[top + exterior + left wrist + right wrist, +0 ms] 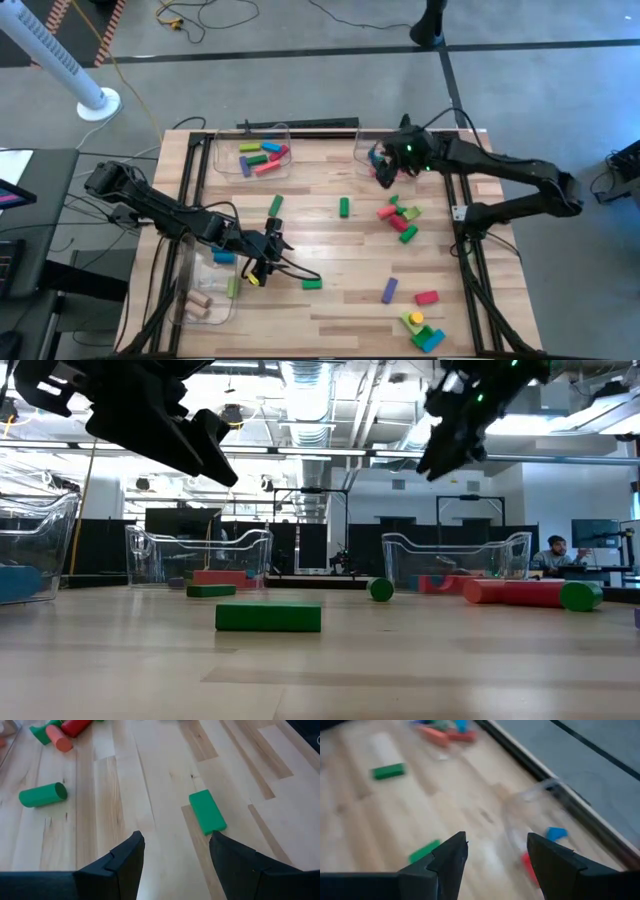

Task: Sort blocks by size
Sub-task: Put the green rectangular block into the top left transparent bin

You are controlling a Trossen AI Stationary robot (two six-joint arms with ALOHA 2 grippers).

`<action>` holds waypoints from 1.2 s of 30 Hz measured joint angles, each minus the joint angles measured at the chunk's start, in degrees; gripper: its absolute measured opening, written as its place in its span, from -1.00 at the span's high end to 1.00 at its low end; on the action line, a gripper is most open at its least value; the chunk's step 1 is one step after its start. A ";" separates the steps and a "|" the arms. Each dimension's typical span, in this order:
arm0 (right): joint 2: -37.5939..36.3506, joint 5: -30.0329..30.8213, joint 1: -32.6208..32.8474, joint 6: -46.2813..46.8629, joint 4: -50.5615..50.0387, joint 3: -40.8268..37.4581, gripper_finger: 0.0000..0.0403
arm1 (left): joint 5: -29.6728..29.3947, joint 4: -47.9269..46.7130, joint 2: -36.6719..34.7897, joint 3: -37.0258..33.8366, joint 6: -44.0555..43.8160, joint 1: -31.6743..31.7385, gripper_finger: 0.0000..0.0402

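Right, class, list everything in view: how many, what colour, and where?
clear bins: three, see-through; two at the table's back, one front left
binned blocks: several, mixed colours; inside those bins
loose blocks: roughly a dozen, green, red, purple, yellow, blue; scattered centre and right
table: one, pale wood
person: one; seated far behind
left gripper: open, empty; just short of a green bar
right gripper: open, empty; at the back right bin

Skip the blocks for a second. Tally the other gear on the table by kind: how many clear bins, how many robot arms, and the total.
Clear bins: 3
Robot arms: 2
Total: 5
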 joint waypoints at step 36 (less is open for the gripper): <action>6.18 -0.04 43.91 14.06 -5.06 0.02 -0.19 | 6.09 6.35 0.00 0.00 -1.84 -2.03 -0.07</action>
